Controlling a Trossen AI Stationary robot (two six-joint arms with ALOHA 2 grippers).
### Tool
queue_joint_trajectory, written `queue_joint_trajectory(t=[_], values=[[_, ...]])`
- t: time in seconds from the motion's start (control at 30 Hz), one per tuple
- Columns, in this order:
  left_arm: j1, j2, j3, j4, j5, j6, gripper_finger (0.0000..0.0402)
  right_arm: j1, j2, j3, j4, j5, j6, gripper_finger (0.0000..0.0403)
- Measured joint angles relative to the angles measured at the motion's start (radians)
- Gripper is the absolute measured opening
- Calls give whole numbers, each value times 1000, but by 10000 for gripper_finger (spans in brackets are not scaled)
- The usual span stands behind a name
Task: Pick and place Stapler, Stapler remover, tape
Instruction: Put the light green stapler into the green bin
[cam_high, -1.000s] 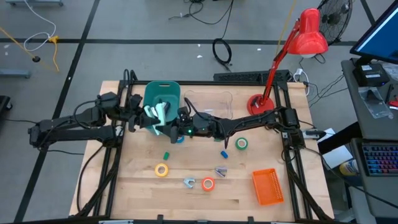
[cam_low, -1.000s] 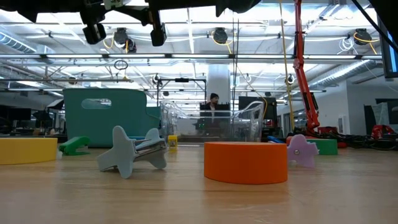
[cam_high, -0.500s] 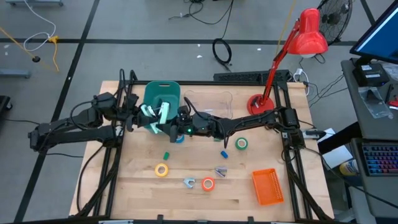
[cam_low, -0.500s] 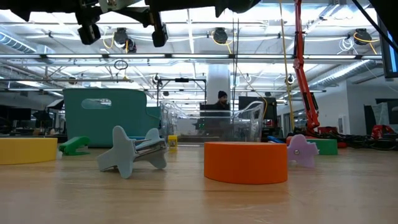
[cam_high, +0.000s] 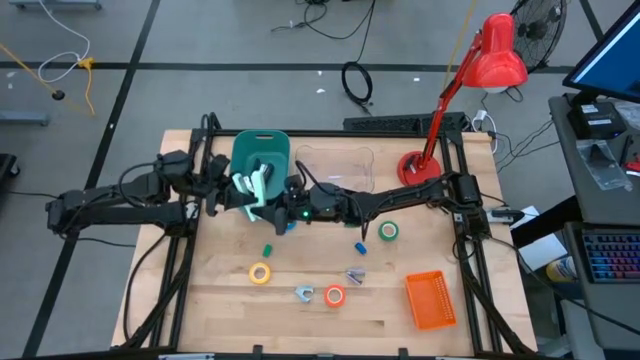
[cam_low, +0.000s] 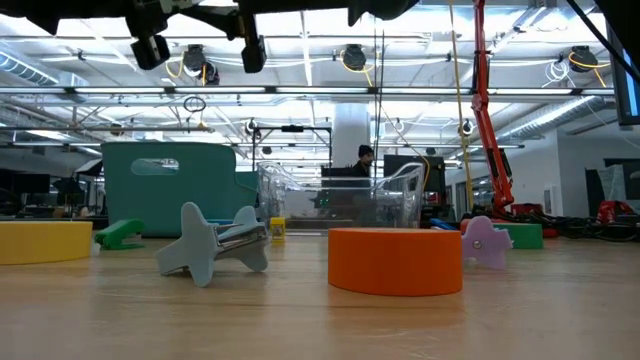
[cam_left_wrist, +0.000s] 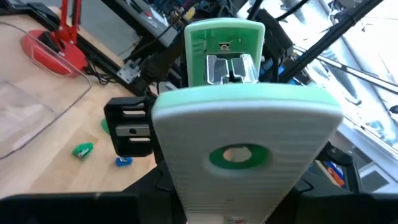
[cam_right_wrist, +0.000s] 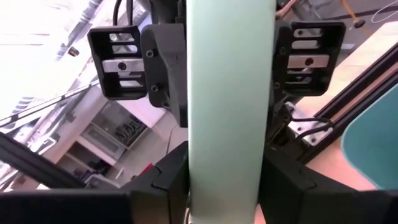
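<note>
High view: I have both grippers, left (cam_high: 238, 190) and right (cam_high: 272, 197), clamped on the pale green stapler (cam_high: 255, 187), lifted just near of the teal bin (cam_high: 260, 150). Tape rolls lie nearer: green (cam_high: 389, 231), yellow (cam_high: 260, 272), orange (cam_high: 335, 295).

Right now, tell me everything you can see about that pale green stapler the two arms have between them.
The stapler is pale mint green, plastic-looking, with a ridged top, a darker green ring mark and a metal staple channel showing in its opened-up part. It is held in the air above the table, beside the teal bin. The left gripper and the right gripper both clamp it, dark fingers pressed against its sides. Nothing else touches it.
</note>
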Motion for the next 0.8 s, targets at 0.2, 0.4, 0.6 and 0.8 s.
queue_joint_trajectory(t=[0.2, 0.4, 0.6, 0.8], values=[[1, -35, 0, -3, 10, -3, 140, -4, 0, 3, 16, -45, -10, 157], [-8, -32, 0, -15, 16, -15, 140, -10, 1, 3, 43, -68, -23, 180], [-9, -32, 0, -16, 20, -16, 140, -17, 1, 3, 27, -73, -30, 221], [-5, -39, -1, -36, 31, -17, 140, -25, 1, 3, 13, -74, -49, 248]])
